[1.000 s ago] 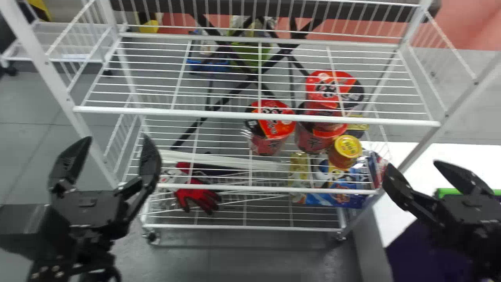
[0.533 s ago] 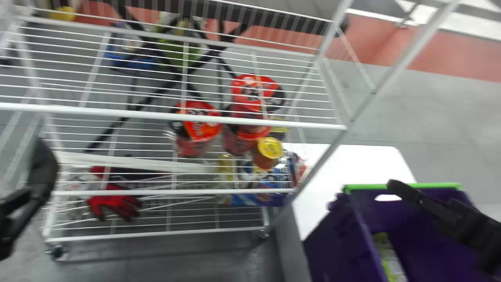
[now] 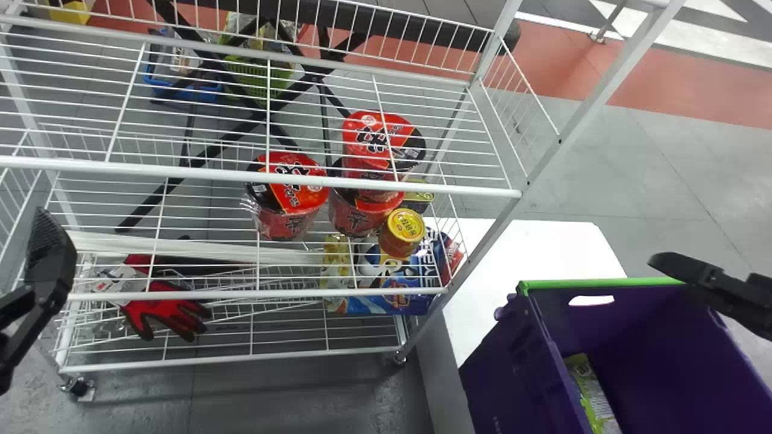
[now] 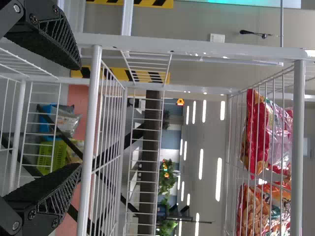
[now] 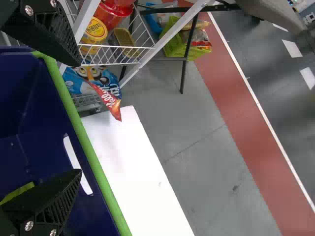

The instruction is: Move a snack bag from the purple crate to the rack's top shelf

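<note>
At the left edge of the head view is my left gripper [image 3: 42, 271], in front of the rack [image 3: 259, 181]; in the left wrist view my left gripper [image 4: 78, 118] is open beside the rack's wires. My right gripper [image 3: 693, 274] stands above the far right part of the purple crate [image 3: 639, 386]; in the right wrist view the right gripper [image 5: 81, 115] is open over the green-rimmed crate [image 5: 93, 162], nothing between its fingers. A green and white snack bag [image 3: 591, 392] lies inside the crate. Red snack bags [image 4: 261, 132] rest on a high rack shelf in the left wrist view.
Red noodle cups [image 3: 289, 196] and a yellow-lidded cup [image 3: 403, 232] sit on a middle shelf. Red gloves [image 3: 166, 307] and blue packages [image 3: 392, 295] lie lower down. A white table [image 3: 549, 247] adjoins the rack's right post [image 3: 573, 126].
The head view has swung right: the rack has shifted left in it and the crate with the bag has come into sight. The left gripper now sits at the view's left edge.
</note>
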Controlling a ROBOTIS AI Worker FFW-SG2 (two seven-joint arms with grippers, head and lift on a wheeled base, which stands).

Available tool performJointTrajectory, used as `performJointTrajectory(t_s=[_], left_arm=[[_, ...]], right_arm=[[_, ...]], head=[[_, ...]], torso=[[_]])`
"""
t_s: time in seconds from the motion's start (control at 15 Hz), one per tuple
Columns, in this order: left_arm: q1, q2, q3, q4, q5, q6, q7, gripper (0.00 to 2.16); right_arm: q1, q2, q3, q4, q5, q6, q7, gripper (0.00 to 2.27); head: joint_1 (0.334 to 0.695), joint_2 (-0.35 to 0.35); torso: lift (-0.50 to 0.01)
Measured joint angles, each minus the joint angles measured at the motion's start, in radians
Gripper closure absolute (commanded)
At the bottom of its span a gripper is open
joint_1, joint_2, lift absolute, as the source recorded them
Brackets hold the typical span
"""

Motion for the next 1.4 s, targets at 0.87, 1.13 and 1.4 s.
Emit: performJointTrajectory(t_s=[0.87,1.13,1.4], left_arm=[[-0.021,0.0,-0.039,0.002,-0.034,0.061,0.002,0.12],[-0.023,-0.001,-0.043,0.004,-0.046,0.071,0.003,0.12],[-0.026,0.0,-0.042,0.016,-0.058,0.071,0.003,0.12]], right_arm=[[-0.056,-0.172,0.236,0.534,0.308,-0.492,0.096,0.05],[-0.054,-0.156,0.252,0.667,0.307,-0.568,0.096,0.05],[-0.053,-0.162,0.283,0.825,0.322,-0.638,0.096,0.05]], head=[[0.695,-0.35],[0.695,-0.35],[0.695,-0.35]], torso=[[-0.455],[-0.455],[-0.455]])
